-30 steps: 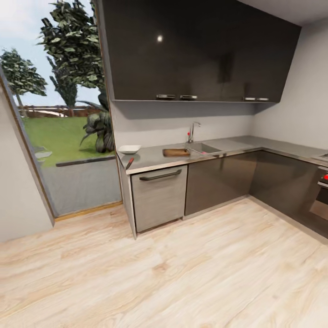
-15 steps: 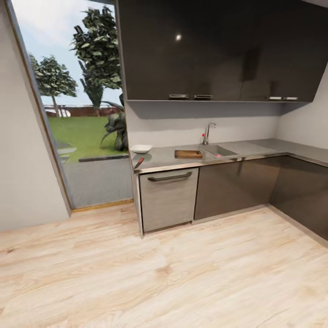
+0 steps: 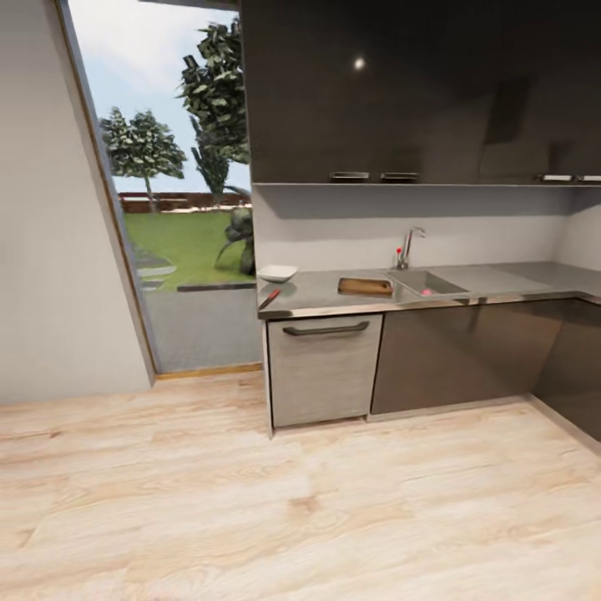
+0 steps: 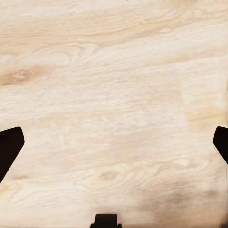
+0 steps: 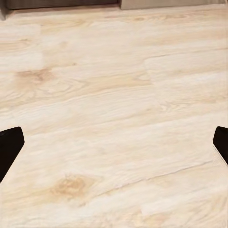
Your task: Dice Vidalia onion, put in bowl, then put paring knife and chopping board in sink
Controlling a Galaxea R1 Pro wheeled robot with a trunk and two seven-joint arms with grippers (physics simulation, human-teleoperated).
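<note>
Both grippers hang low over the plank floor (image 3: 334, 501) with jaws spread wide and empty: the left gripper (image 4: 114, 142) and the right gripper (image 5: 114, 142) each show two dark tips far apart. The Vidalia onion (image 3: 426, 292) lies well ahead, a small pink bulb in the sink (image 3: 426, 282), slightly to the robot's right, so I judge the right arm nearer. On the countertop (image 3: 501, 280), the chopping board (image 3: 365, 286) lies just beside the sink, its long axis along the front edge; the paring knife (image 3: 269, 299) and bowl (image 3: 277, 273) sit near the left end.
</note>
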